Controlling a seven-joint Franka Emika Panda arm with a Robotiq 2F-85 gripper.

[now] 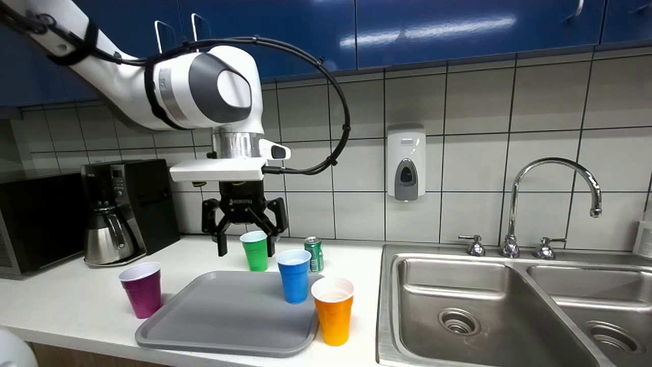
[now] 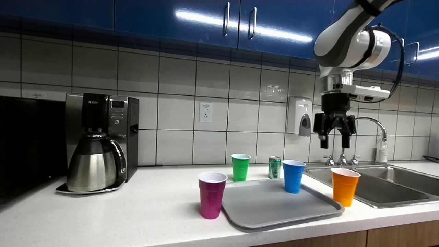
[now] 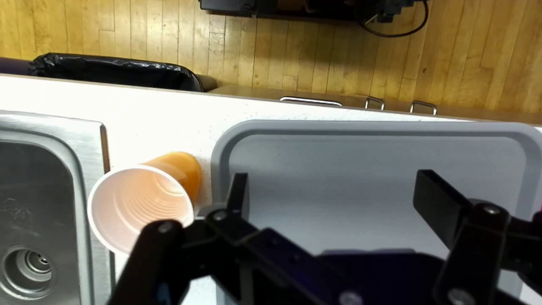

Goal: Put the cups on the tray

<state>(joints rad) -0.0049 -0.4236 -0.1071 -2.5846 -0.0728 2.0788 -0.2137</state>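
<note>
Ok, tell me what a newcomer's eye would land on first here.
Probably the bright colours: the blue cup standing on the grey tray, and the purple cup, green cup and orange cup on the white counter around the tray. Next, perhaps, the white robot arm hanging over the counter, its empty jaws wide open. Glossy blue cabinets run across the top of both exterior views.

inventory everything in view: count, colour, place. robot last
tray: 1, grey, counter
purple cup: 1, purple, beside tray
green cup: 1, green, behind tray
blue cup: 1, blue, on tray
orange cup: 1, orange, between tray and sink
can: 1, green, behind tray
coffee maker: 1, black/steel, counter
appliance: 1, black, counter
sink: 1, steel, counter
faucet: 1, chrome, sink rim
dispenser: 1, white/grey, wall
outlet: 1, white, wall
cabinets: several, blue, overhead
bag: 1, black, beyond counter
arm: 1, white/grey, overhead
gripper: 1, black, open, above counter
</note>
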